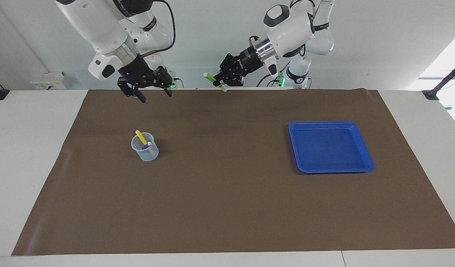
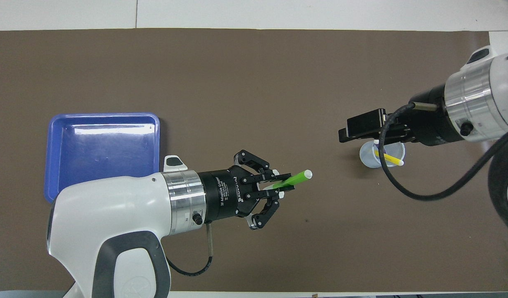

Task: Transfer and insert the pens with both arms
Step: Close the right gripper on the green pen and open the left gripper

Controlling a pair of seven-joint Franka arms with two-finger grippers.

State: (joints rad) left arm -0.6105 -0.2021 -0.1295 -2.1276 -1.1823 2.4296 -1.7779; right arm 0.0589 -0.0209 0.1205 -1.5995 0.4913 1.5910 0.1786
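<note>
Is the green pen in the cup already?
No, the green pen is up in the air, held in the left gripper, away from the cup.

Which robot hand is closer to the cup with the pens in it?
The right gripper. It hangs open above the mat beside the clear cup. The left gripper is up over the middle of the mat, toward the cup, shut on the green pen.

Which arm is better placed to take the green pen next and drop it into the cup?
The right. Its gripper is open and empty, raised near the cup, which holds the yellow and purple pens. The left gripper, shut on the green pen, holds it out toward the right gripper.
</note>
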